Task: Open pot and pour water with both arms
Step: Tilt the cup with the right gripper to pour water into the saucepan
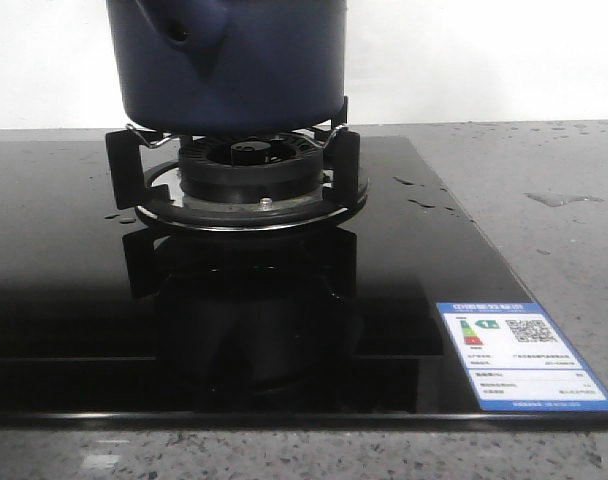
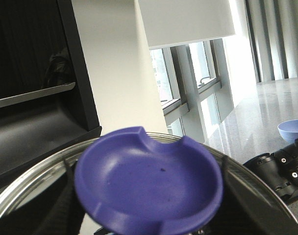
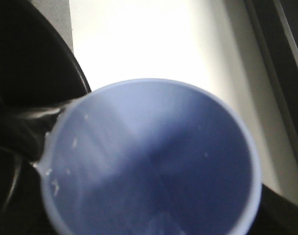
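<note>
The dark navy pot [image 1: 229,60] stands on the gas burner [image 1: 254,165], its handle socket [image 1: 179,35] facing front left. Neither gripper shows in the front view. In the left wrist view my left gripper [image 2: 149,218] is shut on the purple knob [image 2: 149,181] of the lid, whose steel rim [image 2: 26,181] rings it; the lid is held up in the air. In the right wrist view my right gripper [image 3: 149,220] holds the pale-blue cup [image 3: 154,161] tilted; its fingers are hidden behind it. Water [image 3: 43,117] runs over the cup's rim into the dark pot [image 3: 21,73].
The burner sits on a black glass hob [image 1: 404,300] with an energy label [image 1: 524,355] at its front right corner. Water drops lie on the grey counter [image 1: 554,200]. A pale-blue bowl [image 2: 292,129] and a black arm part [image 2: 279,169] show in the left wrist view.
</note>
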Robot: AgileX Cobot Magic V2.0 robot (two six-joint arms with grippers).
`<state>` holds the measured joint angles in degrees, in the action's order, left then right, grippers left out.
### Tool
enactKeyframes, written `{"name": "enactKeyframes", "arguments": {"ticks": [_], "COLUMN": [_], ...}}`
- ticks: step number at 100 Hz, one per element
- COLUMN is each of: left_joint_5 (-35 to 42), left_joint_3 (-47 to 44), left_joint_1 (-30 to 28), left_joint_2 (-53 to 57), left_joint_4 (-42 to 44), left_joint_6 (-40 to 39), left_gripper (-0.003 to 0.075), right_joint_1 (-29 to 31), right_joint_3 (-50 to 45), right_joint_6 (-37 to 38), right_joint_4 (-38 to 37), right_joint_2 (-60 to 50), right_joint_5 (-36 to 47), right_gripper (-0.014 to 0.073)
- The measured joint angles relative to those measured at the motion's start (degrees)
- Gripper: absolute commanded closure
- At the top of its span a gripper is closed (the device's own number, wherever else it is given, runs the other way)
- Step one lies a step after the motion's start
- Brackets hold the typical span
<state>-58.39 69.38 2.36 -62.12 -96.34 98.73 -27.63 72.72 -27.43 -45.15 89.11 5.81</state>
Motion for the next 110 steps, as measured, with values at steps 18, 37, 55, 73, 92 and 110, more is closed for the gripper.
{"name": "enactKeyframes", "arguments": {"ticks": [18,37,55,73,92,110], "left_joint_5": [-0.1,-0.7,-0.7,-0.7,-0.8,-0.8], "left_joint_3": [0.0,0.0,0.0,0.0,0.0,0.0], "left_joint_1": [0.0,0.0,0.0,0.0,0.0,0.0], "left_joint_2": [0.0,0.0,0.0,0.0,0.0,0.0], "left_joint_4": [0.0,0.0,0.0,0.0,0.0,0.0], "left_joint_6": [0.0,0.0,-0.1,-0.1,-0.1,-0.1], "left_gripper": [0.0454,0.0454,0.0454,0.0454,0.0454,0.0454], "right_joint_1": [0.0,0.0,0.0,0.0,0.0,0.0], "right_joint_3": [1.2,2.7,4.8,7.3,9.8,11.8], "right_joint_6": [-0.2,-0.6,-0.7,-0.8,-0.9,-0.9], "right_joint_4": [-3.0,-10.1,-18.7,-22.5,-24.7,-27.3], "right_joint_2": [0.5,0.6,0.6,0.6,0.6,0.6], "right_joint_5": [0.3,-1.1,-2.8,-2.8,-2.8,-2.6], "right_gripper": [0.0392,0.0392,0.0392,0.0392,0.0392,0.0392]}}
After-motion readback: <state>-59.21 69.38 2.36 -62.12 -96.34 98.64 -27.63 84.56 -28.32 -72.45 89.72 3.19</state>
